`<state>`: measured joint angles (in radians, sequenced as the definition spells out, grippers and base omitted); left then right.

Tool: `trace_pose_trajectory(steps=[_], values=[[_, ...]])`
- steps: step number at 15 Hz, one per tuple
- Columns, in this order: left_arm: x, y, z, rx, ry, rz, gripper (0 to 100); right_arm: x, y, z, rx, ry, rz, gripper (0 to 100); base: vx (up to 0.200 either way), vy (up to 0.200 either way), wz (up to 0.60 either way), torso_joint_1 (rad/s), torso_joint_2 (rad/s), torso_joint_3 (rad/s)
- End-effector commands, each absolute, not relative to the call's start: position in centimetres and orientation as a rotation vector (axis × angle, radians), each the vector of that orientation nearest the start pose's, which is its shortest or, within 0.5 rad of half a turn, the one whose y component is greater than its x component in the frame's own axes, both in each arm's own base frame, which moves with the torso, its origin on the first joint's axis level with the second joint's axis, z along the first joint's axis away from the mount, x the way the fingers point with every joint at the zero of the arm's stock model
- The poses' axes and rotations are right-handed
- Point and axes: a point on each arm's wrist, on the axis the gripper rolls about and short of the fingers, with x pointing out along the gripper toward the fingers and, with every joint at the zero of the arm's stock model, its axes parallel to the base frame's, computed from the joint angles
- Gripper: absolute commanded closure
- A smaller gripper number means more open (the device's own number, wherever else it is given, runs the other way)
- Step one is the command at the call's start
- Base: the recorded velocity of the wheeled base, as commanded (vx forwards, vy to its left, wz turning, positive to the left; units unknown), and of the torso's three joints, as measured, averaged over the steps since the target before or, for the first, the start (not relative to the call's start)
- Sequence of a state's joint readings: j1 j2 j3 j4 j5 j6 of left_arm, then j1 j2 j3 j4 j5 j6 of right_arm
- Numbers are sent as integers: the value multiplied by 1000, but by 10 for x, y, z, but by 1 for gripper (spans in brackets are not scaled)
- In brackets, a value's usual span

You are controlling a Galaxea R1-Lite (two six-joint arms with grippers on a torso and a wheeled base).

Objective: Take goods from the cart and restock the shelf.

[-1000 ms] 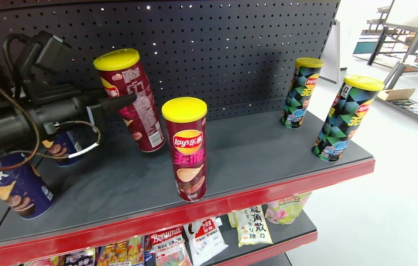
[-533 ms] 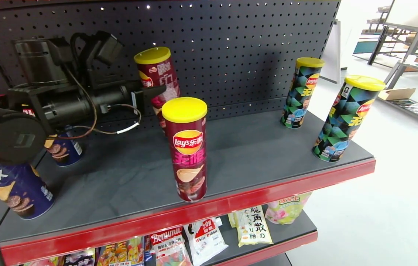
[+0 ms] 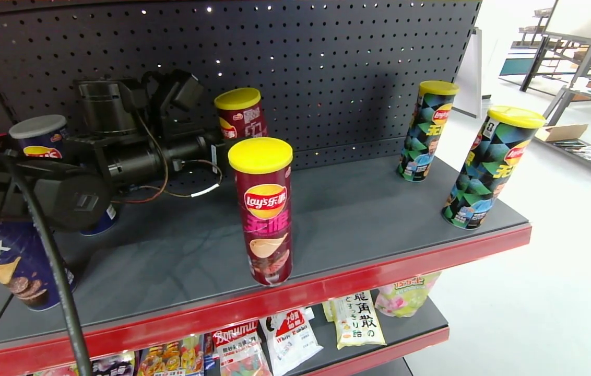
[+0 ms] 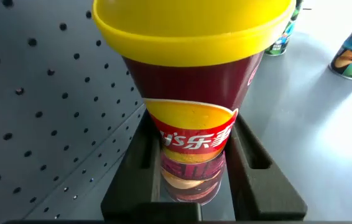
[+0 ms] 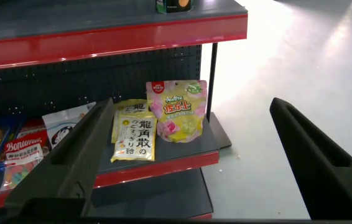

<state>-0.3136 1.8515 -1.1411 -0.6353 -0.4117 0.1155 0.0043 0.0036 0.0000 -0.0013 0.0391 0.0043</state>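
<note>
**Head view.** The backdrop is a dark pegboard (image 3: 353, 78) rising behind a grey shelf deck (image 3: 358, 219) with a red front lip. Your left gripper (image 3: 224, 145) is clamped on the held crisp can (image 3: 240, 112), a maroon tube with a yellow lid. The can's long axis is upright, crosswise to the fingers. From the gripper, the pegboard lies just to the left of the can. A second maroon can (image 3: 265, 209) stands just on the lip side of the gripper and hides the held can's base, so you cannot tell whether it touches the deck. The coming move is probably a short lowering and release, and this front neighbour is the thing to mind when you draw back. A rear patterned can (image 3: 427, 130) and a front patterned can (image 3: 488, 167) stand well apart, out past the fingertips. A blue can (image 3: 11, 266) stands back along the arm.

**Left wrist view.** The pegboard (image 4: 27, 93) runs close beside the held crisp can (image 4: 194, 118). The black fingers (image 4: 254, 158) of the left gripper (image 4: 194, 180) press both flanks of the can below its lid.

**Right wrist view.** This view looks over pale floor and a lower shelf (image 5: 163, 165). Your right gripper (image 5: 193, 109) is spread wide with nothing in it. Snack bags (image 5: 176, 112) lie ahead of it on the lower shelf. This arm is far from the job, and the left arm already has the can.
</note>
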Motion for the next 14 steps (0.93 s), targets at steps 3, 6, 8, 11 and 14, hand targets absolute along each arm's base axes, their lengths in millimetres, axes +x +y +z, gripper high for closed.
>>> trace_pose_trajectory(steps=[3, 6, 8, 11, 14], values=[[346, -126, 220, 109, 44, -740, 100, -23, 1, 76, 5, 2, 44, 0, 0, 0, 0, 0, 0, 0], [349, -128, 214, 110, 56, -745, 100, -23, 1, 76, 5, 2, 44, 0, 0, 0, 0, 0, 0, 0], [350, -128, 212, 111, 62, -746, 100, -23, 1, 76, 5, 2, 44, 0, 0, 0, 0, 0, 0, 0], [350, -131, 209, 124, 66, -753, 100, -23, 1, 76, 5, 2, 44, 0, 0, 0, 0, 0, 0, 0], [350, -132, 207, 166, 58, -758, 0, -23, 1, 76, 5, 2, 44, 0, 0, 0, 0, 0, 0, 0]])
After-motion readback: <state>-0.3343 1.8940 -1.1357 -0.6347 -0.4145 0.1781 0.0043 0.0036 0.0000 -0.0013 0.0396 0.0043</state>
